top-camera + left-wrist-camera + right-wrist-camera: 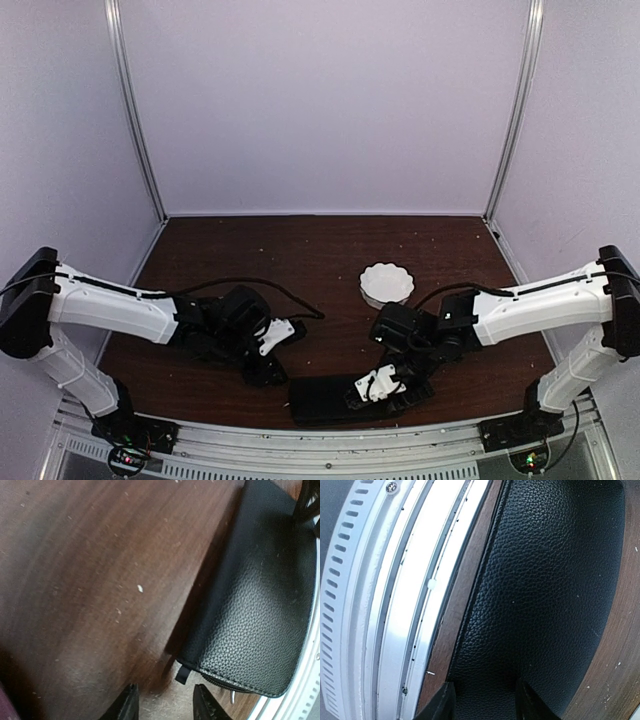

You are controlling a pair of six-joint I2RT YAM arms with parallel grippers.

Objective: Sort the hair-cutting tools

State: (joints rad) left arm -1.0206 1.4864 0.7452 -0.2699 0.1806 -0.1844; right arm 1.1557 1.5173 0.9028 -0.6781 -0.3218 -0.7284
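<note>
Both hanging open, your right gripper (485,700) should've pinned the near-edge case (260,605) while your left gripper (165,702) pulled the zip tab (183,673).

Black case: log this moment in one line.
left gripper open, beside case | right gripper open, over case | tools unseen

One black zip case (318,399), one white scalloped dish (386,283), two arms (110,308) (545,305), two claws: left claw (165,707), right claw (485,705)
</note>
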